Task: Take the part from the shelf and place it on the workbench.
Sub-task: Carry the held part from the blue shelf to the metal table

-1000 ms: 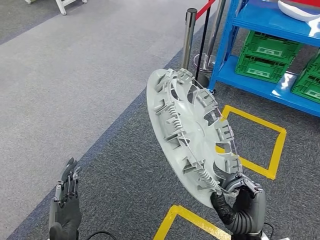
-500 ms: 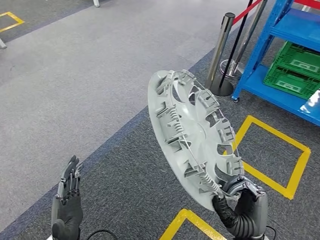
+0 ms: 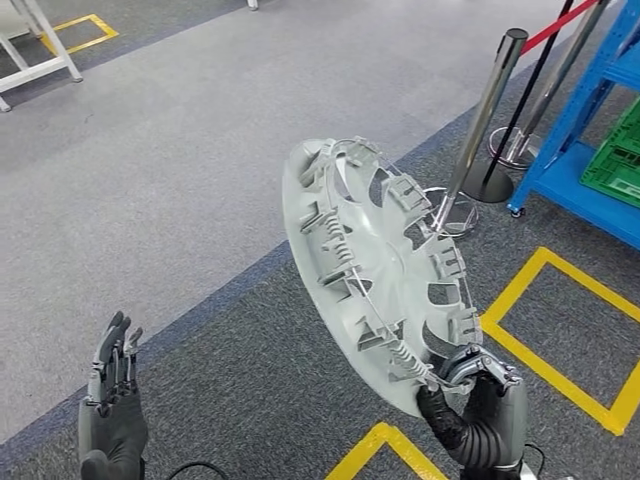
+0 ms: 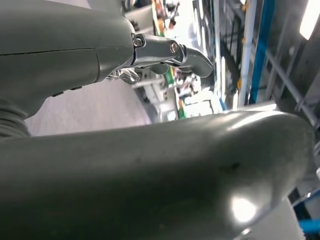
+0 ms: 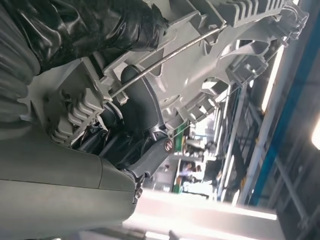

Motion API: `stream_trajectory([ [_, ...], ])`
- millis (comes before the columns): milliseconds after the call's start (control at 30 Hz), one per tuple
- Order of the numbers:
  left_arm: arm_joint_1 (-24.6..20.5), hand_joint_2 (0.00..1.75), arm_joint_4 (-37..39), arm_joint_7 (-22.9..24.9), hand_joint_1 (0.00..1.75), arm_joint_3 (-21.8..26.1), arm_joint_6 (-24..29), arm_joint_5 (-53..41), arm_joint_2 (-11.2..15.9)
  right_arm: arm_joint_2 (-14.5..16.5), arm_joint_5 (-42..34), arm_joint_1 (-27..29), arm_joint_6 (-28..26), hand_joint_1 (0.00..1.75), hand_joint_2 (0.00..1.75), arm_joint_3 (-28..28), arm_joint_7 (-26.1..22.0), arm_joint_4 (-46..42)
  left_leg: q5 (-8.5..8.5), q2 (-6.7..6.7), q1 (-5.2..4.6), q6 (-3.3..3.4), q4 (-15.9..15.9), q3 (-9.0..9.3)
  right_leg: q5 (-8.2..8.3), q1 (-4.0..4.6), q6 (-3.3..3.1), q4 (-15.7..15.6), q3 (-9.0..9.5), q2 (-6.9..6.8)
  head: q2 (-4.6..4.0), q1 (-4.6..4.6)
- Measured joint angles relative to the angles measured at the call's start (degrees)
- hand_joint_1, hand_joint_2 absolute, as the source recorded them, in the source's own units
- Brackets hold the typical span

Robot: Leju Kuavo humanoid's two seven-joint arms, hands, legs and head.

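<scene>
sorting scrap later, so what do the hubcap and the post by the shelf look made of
Hubcap: likely moulded plastic, matt grey, with thin ribs and clips on its back; a metal wire ring runs round it. Post: polished metal, mirror-bright with reflections.

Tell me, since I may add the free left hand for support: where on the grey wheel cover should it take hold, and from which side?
Judging by its pose, the upper rim of the wheel cover, opposite the right hand gripping the lower edge. Come from the robot's left, where the left hand hangs open. The rim is thin and bare there; the ribbed clips offer fingers purchase.
</scene>
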Motion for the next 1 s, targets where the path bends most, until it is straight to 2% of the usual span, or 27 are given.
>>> stream_trajectory([
  [67,0.05,0.0,-0.67,0.01,0.0,0.22,0.0,-0.1,-0.01,0.0,-0.01,-0.13,0.0,1.75,1.75,0.14,-0.01,-0.01,0.84,1.91,-0.5,0.66,-4.4,2.04,-0.27,0.35,0.53,0.04,0.14,-1.08,-0.01,-0.03],
  [100,0.14,0.0,-0.89,0.01,0.0,0.33,0.0,-0.16,-0.01,0.0,-0.03,-0.2,0.0,1.75,1.75,0.21,-0.01,-0.01,0.63,1.78,-0.68,0.93,-4.76,2.03,-0.35,0.5,0.8,0.0,0.2,-1.69,-0.01,0.01],
  [133,0.28,0.0,-1.07,0.01,0.0,0.44,0.0,-0.25,-0.01,0.0,-0.05,-0.29,0.01,1.75,1.75,0.27,-0.01,-0.01,0.73,1.1,-0.62,1.24,-4.88,1.89,-0.43,0.52,1.08,-0.11,0.36,-2.31,-0.01,0.05],
  [167,0.48,0.0,-1.22,0.01,0.0,0.55,-0.03,-0.34,-0.03,0.0,-0.05,-0.36,0.02,1.75,1.75,0.33,0.01,0.0,0.87,0.41,-0.52,1.54,-5.12,1.91,-0.77,0.47,1.39,0.02,0.4,-2.21,-0.01,0.13],
  [200,0.6,0.0,-1.35,0.01,0.0,0.62,-0.08,-0.43,-0.07,0.0,-0.04,-0.41,0.02,1.75,1.75,0.37,0.01,0.0,1.04,-0.23,-0.37,1.88,-5.34,1.99,-1.53,0.39,1.66,0.8,0.14,-1.21,-0.01,0.22],
  [233,0.65,0.0,-1.47,0.0,0.0,0.68,-0.14,-0.5,-0.13,-0.01,-0.03,-0.43,0.02,1.75,1.75,0.39,-0.01,0.0,1.21,-0.84,-0.21,2.2,-5.56,2.06,-2.84,0.29,1.87,2.72,-0.7,0.35,-0.01,0.42],
  [267,0.67,0.0,-1.54,-0.01,0.0,0.72,-0.2,-0.52,-0.19,-0.02,-0.01,-0.43,0.02,1.75,1.75,0.39,-0.02,0.01,1.32,-1.45,-0.11,2.45,-5.64,2.07,-4.66,0.2,1.98,6.02,-2.29,2.23,-0.01,0.73],
  [300,0.65,0.0,-1.57,-0.01,0.0,0.76,-0.24,-0.52,-0.22,-0.03,0.03,-0.42,0.02,1.75,1.75,0.39,-0.03,0.01,1.36,-2.12,-0.12,2.61,-5.64,1.99,-6.52,0.18,1.99,10.12,-4.28,3.55,-0.01,1.01],
  [333,0.66,0.0,-1.57,-0.01,0.0,0.8,-0.28,-0.5,-0.25,-0.04,0.07,-0.38,0.02,1.75,1.75,0.4,-0.02,0.02,1.37,-2.86,-0.15,2.7,-5.62,1.93,-7.87,0.18,1.99,13.97,-6.25,4.17,-0.01,1.21],
  [367,0.68,0.0,-1.57,-0.01,0.0,0.82,-0.33,-0.47,-0.25,-0.07,0.09,-0.32,0.02,1.75,1.75,0.41,0.01,0.03,1.37,-3.66,-0.19,2.72,-5.59,1.92,-8.25,0.19,1.98,16.38,-7.6,4.43,-0.01,1.31],
  [400,0.7,0.0,-1.57,-0.01,0.0,0.85,-0.41,-0.44,-0.25,-0.09,0.11,-0.27,0.01,1.75,1.75,0.41,0.03,0.03,1.37,-4.48,-0.21,2.73,-5.53,1.95,-7.43,0.19,1.93,16.55,-7.93,4.55,-0.01,1.33],
  [433,0.72,0.0,-1.57,-0.01,0.0,0.87,-0.51,-0.42,-0.26,-0.11,0.11,-0.24,0.0,1.75,1.75,0.4,0.04,0.03,1.37,-5.33,-0.2,2.72,-5.45,1.99,-5.56,0.17,1.84,14.35,-7.14,4.78,-0.01,1.36],
  [467,0.74,0.0,-1.58,-0.01,0.0,0.88,-0.62,-0.42,-0.27,-0.13,0.11,-0.25,-0.01,1.75,1.75,0.39,0.04,0.03,1.32,-6.15,-0.17,2.65,-5.3,2.01,-3.17,0.09,1.73,10.52,-5.56,5.52,-0.01,1.41],
  [500,0.74,0.0,-1.58,-0.01,0.0,0.91,-0.73,-0.42,-0.28,-0.13,0.11,-0.27,-0.01,1.75,1.75,0.4,0.04,0.03,1.24,-6.92,-0.23,2.5,-5.05,1.93,-1.42,-0.04,1.63,6.63,-3.92,6.96,-0.01,1.49],
  [533,0.74,0.0,-1.6,0.0,0.0,0.93,-0.83,-0.42,-0.29,-0.14,0.13,-0.27,-0.01,1.75,1.75,0.41,0.01,0.03,1.18,-7.65,-0.24,2.31,-4.76,1.72,-0.36,-0.19,1.56,3.42,-2.41,8.26,-0.01,1.55],
  [567,0.74,0.0,-1.62,0.01,0.0,0.95,-0.9,-0.4,-0.3,-0.15,0.15,-0.22,-0.01,1.75,1.75,0.43,0.0,0.03,1.21,-8.3,-0.2,2.0,-4.54,1.42,-0.04,-0.28,1.51,1.6,-1.53,9.28,-0.01,1.58],
  [600,0.79,0.0,-1.65,0.02,0.0,0.98,-0.96,-0.4,-0.32,-0.16,0.17,-0.17,-0.03,1.75,1.75,0.49,0.01,0.03,1.33,-8.94,-0.14,1.66,-4.43,1.09,-0.3,-0.26,1.43,1.08,-1.2,9.63,-0.01,1.61],
  [667,0.96,0.0,-1.73,0.03,0.0,1.0,-0.98,-0.43,-0.34,-0.2,0.22,-0.1,-0.07,1.75,1.75,0.66,0.04,0.03,1.51,-9.85,0.04,1.01,-4.3,0.62,-0.13,-0.26,1.0,0.79,-0.92,8.32,-0.01,1.59],
  [700,1.04,0.0,-1.81,0.02,0.0,1.02,-0.95,-0.47,-0.35,-0.21,0.22,-0.12,-0.11,1.75,1.75,0.75,0.05,0.03,1.06,-9.16,-0.03,0.73,-3.63,0.28,-0.01,-0.32,0.66,0.57,-0.74,7.56,-0.01,1.4],
  [733,1.06,0.0,-1.91,0.01,0.0,1.02,-0.91,-0.5,-0.34,-0.21,0.2,-0.13,-0.15,1.75,1.75,0.81,0.03,0.02,-0.01,-7.76,-0.11,0.44,-1.9,-0.51,0.08,-0.4,0.33,0.33,-0.55,6.69,-0.01,1.07],
  [800,1.02,0.0,-2.06,-0.01,0.0,1.02,-0.84,-0.58,-0.34,-0.22,0.15,-0.11,-0.21,1.75,1.75,0.85,-0.01,0.02,-3.46,-4.2,-0.09,-0.1,4.74,-3.57,0.01,-0.3,-0.15,0.12,-0.31,5.0,-0.01,0.43],
  [833,1.01,0.0,-2.07,-0.01,0.0,1.02,-0.79,-0.61,-0.34,-0.22,0.12,-0.1,-0.21,1.75,1.75,0.86,-0.02,0.02,-5.03,-3.27,0.05,-0.31,8.56,-5.38,-0.07,-0.2,-0.28,0.13,-0.28,4.1,-0.01,0.29],
  [867,1.04,0.0,-2.07,0.0,0.0,1.02,-0.7,-0.65,-0.34,-0.23,0.11,-0.09,-0.21,1.75,1.75,0.87,-0.01,0.03,-5.75,-2.89,0.19,-0.42,11.14,-6.58,-0.17,-0.12,-0.36,0.15,-0.25,3.24,-0.01,0.26],
  [900,1.07,0.0,-2.08,0.0,0.0,1.02,-0.57,-0.67,-0.34,-0.23,0.14,-0.08,-0.21,1.75,1.75,0.91,0.01,0.03,-5.44,-2.73,0.28,-0.46,11.74,-6.82,-0.26,-0.06,-0.38,0.16,-0.19,2.39,-0.01,0.22],
  [933,1.1,0.0,-2.1,0.0,0.0,1.02,-0.42,-0.69,-0.34,-0.24,0.19,-0.08,-0.21,1.75,1.75,0.97,0.02,0.03,-4.07,-2.51,0.31,-0.39,9.95,-5.85,-0.38,0.0,-0.35,0.16,-0.06,1.59,-0.01,0.17],
  [967,1.12,0.0,-2.15,0.0,0.0,1.02,-0.27,-0.69,-0.34,-0.25,0.24,-0.09,-0.21,1.75,1.75,1.07,0.03,0.03,-2.08,-1.9,0.26,-0.19,6.21,-3.85,-0.52,0.07,-0.27,0.16,0.14,0.85,-0.01,0.13],
  [1000,1.1,0.0,-2.26,0.0,0.0,1.03,-0.16,-0.66,-0.34,-0.25,0.3,-0.1,-0.21,1.75,1.75,1.17,0.03,0.03,-0.58,-0.61,0.02,0.13,2.0,-1.57,-0.7,0.16,-0.14,0.14,0.36,0.19,-0.01,0.1],
])
